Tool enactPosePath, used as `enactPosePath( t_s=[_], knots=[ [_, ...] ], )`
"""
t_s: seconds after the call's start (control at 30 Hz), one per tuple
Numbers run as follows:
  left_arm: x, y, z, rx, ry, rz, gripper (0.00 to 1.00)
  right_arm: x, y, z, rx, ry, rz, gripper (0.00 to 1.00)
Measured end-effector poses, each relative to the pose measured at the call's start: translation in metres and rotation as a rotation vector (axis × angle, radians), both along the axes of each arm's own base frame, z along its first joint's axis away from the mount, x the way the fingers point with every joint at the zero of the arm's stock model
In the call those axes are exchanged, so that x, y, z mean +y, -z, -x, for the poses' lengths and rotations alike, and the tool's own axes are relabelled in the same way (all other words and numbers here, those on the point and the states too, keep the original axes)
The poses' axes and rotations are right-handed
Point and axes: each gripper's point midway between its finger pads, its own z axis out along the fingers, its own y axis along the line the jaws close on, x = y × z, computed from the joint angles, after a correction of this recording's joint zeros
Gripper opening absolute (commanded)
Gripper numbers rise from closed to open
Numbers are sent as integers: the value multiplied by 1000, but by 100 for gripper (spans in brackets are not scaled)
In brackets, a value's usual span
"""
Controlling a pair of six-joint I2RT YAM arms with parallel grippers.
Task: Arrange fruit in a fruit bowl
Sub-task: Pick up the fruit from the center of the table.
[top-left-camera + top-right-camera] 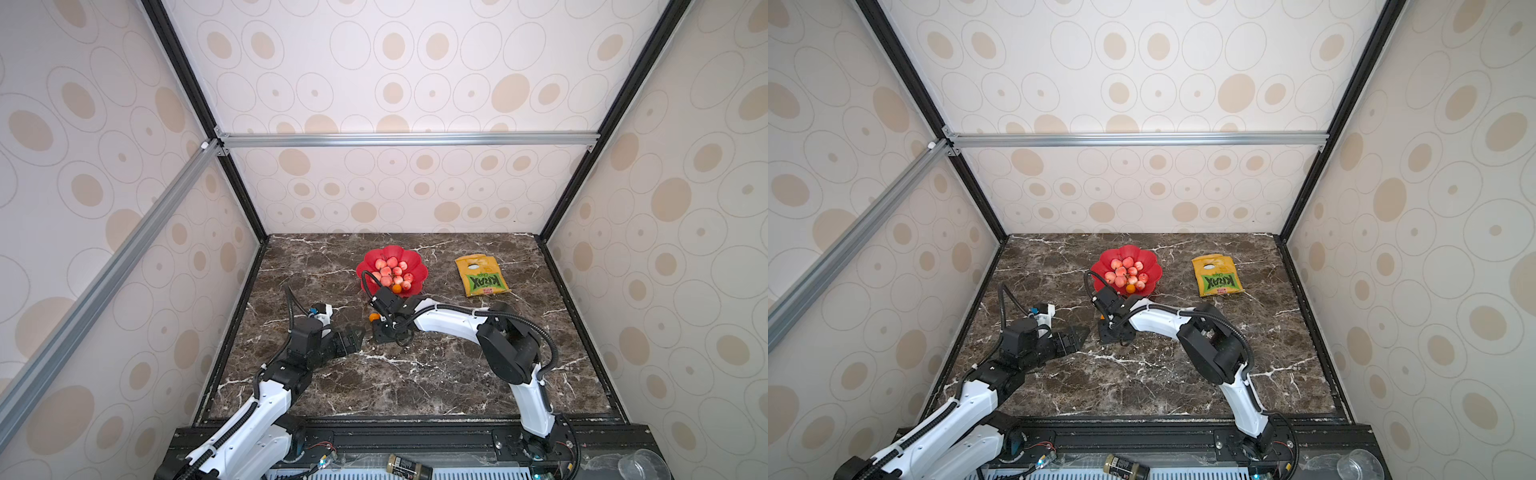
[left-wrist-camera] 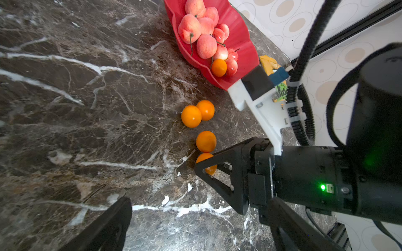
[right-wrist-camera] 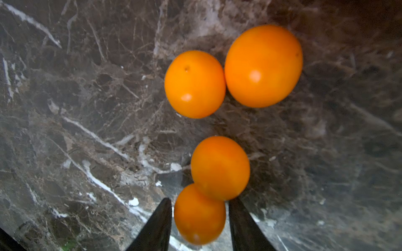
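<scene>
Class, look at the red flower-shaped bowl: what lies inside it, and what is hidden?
Inside the bowl lie a heap of pink-red fruits and one orange fruit at its near edge. The heap covers the bowl's centre, so nothing there shows.

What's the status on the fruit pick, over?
Left end effector open, empty. Right end effector open, straddling an orange fruit on the table. Fruit bowl holds pink fruit plus one orange. Neighbouring orange fruit crowds the target.
</scene>
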Motion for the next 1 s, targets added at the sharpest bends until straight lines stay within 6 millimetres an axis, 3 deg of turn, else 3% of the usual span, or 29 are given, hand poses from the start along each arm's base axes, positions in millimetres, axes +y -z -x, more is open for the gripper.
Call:
enactPosePath(
  t_s=[0.63, 1.0],
  knots=[
    [-1, 1, -3, -2, -1, 3, 98, -1, 1, 1, 2, 0, 2, 40],
    [-4, 4, -8, 4, 0, 12, 98, -31, -2, 14, -27, 25, 33, 37]
  ],
)
